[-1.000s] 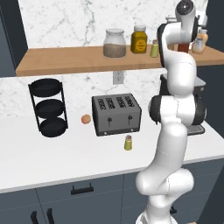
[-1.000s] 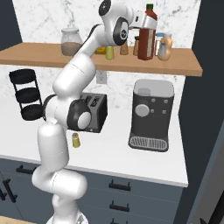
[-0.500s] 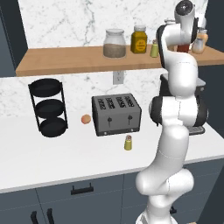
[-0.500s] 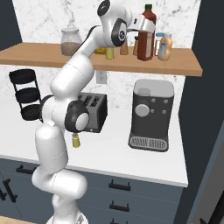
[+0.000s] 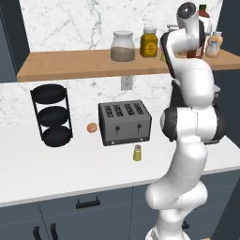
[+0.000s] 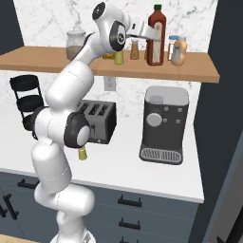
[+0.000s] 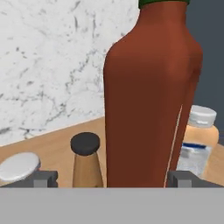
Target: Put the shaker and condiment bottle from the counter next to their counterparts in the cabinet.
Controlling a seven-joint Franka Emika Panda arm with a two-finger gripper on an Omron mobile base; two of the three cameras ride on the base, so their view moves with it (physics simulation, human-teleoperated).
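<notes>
The tall red condiment bottle (image 6: 156,37) with its green cap stands upright on the wooden cabinet shelf (image 6: 57,60), among the counterparts. My gripper (image 6: 149,32) is at its left side, open, with the fingers wider apart than the bottle. In the hand view the bottle (image 7: 148,96) rises between my fingertips (image 7: 45,178), my gripper (image 7: 111,178) open around it, with a gap on the left. Beside it are a brown dark-capped shaker (image 7: 86,162) and an orange pale-capped bottle (image 7: 197,140). The yellow-green shaker (image 5: 137,153) stands on the counter before the toaster (image 5: 124,123).
A glass jar (image 5: 123,46) and an amber yellow-labelled jar (image 5: 149,42) stand on the shelf to the left. On the counter are a black three-tier rack (image 5: 52,115), an orange ball (image 5: 92,127) and a coffee machine (image 6: 163,124).
The upper arm has shifted a little to the left. The red bottle stays upright on the shelf at the hand.
</notes>
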